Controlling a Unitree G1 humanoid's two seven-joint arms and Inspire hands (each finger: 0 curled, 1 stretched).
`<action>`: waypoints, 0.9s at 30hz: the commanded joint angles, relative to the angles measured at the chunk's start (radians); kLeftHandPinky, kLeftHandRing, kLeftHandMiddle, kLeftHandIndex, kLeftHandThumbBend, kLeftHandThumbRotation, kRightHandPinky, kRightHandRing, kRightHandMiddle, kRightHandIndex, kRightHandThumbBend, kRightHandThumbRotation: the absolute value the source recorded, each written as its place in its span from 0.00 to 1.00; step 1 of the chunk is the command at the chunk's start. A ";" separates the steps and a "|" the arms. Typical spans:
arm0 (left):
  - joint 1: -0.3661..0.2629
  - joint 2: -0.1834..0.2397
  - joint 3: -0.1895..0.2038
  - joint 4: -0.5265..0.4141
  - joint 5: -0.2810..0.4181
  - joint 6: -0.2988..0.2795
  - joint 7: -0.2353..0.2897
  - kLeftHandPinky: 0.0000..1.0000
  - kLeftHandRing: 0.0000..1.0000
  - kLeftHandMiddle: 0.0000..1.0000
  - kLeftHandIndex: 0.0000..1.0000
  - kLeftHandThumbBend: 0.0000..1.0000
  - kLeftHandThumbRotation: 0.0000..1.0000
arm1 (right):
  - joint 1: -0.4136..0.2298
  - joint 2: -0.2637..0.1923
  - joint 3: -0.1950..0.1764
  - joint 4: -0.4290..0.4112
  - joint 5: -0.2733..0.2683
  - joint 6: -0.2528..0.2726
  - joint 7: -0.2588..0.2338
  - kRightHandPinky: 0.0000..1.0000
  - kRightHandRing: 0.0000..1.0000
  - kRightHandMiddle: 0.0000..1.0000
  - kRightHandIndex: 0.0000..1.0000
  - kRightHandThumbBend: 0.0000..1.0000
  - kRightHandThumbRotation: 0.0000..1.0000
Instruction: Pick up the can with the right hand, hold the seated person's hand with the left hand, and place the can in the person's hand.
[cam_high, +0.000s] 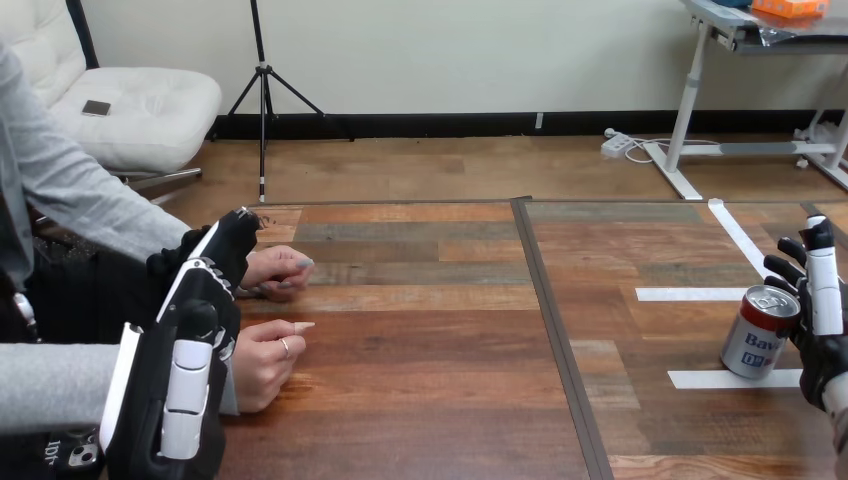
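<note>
Left hand (190, 340): set on edge, palm turned toward the right, white shells facing the camera, reaching forward from the bottom left.
Left fingers (225, 245): stretched out ahead of the palm, close together and nearly straight, the tips dipping a little.
Left wrist (145, 440): straight behind the fingers, at the view's bottom edge.
Right hand (820, 340): at the far right, set on edge, palm turned toward the left.
Right fingers (822, 285): rising above the palm, straight to relaxed, slightly spread; the black ones lie left of the white-shelled one.
Right arm (838, 420): below and behind the fingers, coming in from the bottom right corner.
Both hands: well apart, on opposite sides.
</note>
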 joint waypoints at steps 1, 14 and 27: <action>-0.039 0.002 0.014 -0.017 0.003 -0.025 -0.003 1.00 0.97 0.93 0.89 0.66 0.95 | -0.096 0.012 0.004 -0.009 0.005 -0.013 0.006 0.95 0.94 0.91 0.92 1.00 0.96; -0.038 -0.002 0.015 -0.026 0.000 -0.021 0.002 1.00 0.96 0.92 0.89 0.67 0.94 | -0.098 0.014 0.008 -0.015 0.001 -0.009 0.002 0.96 0.95 0.91 0.94 1.00 0.97; -0.038 0.002 0.019 -0.041 0.017 -0.006 0.028 1.00 0.94 0.91 0.88 0.70 0.94 | -0.102 0.009 0.003 -0.011 0.006 -0.004 0.016 0.98 0.96 0.92 0.95 1.00 0.97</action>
